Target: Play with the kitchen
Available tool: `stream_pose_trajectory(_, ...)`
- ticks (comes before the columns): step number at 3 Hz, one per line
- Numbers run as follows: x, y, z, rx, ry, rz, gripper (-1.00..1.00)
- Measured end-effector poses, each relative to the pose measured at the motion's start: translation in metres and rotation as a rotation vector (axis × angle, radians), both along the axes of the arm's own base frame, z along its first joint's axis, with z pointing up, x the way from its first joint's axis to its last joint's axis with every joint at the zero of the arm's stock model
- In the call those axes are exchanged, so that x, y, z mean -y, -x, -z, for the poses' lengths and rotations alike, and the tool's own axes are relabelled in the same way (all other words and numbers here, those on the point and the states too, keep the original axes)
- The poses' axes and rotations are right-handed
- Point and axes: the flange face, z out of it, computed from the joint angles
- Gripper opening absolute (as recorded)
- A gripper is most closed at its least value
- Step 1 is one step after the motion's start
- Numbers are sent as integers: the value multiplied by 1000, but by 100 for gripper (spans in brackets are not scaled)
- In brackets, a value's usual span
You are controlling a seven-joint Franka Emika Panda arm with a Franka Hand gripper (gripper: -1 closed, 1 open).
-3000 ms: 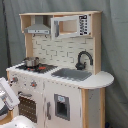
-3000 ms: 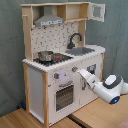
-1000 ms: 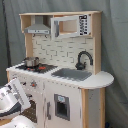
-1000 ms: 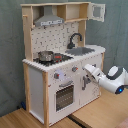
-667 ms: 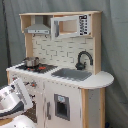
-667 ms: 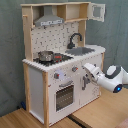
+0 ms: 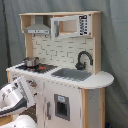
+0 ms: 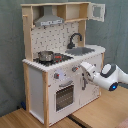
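White-and-wood kitchen [image 7: 60,65]: one, standing mid-frame in the first exterior view before a grey curtain [image 7: 112,45].
Fittings: one black faucet [image 7: 83,59], one grey sink [image 7: 72,74], one metal pot [image 7: 31,62], one range hood [image 7: 37,29].
Arm: white, at the first exterior view's lower left.
Second exterior view: gripper [image 8: 81,70] against the kitchen's [image 8: 60,60] front near two knobs [image 8: 57,76]; open.
Oven door [image 8: 64,95]: one.

This looks like a robot test space, not a real home kitchen. A tall white and light-wood toy play kitchen [image 7: 57,70] [image 8: 62,62] stands on a light wooden bench [image 8: 100,112] in the second exterior view, and plain grey-green curtain fabric [image 7: 114,45] [image 8: 11,55] hangs behind it in both exterior views. A white robot arm [image 8: 107,76] reaches toward its front.
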Motion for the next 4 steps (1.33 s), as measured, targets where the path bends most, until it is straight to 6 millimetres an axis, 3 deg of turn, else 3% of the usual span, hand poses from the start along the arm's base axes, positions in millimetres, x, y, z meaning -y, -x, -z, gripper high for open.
stream_pose_trajectory(3, -30, -41, 1, -4, -106, -28, 100)
stream_pose_trajectory(4, -30, -41, 1, -3, -106, -27, -100)
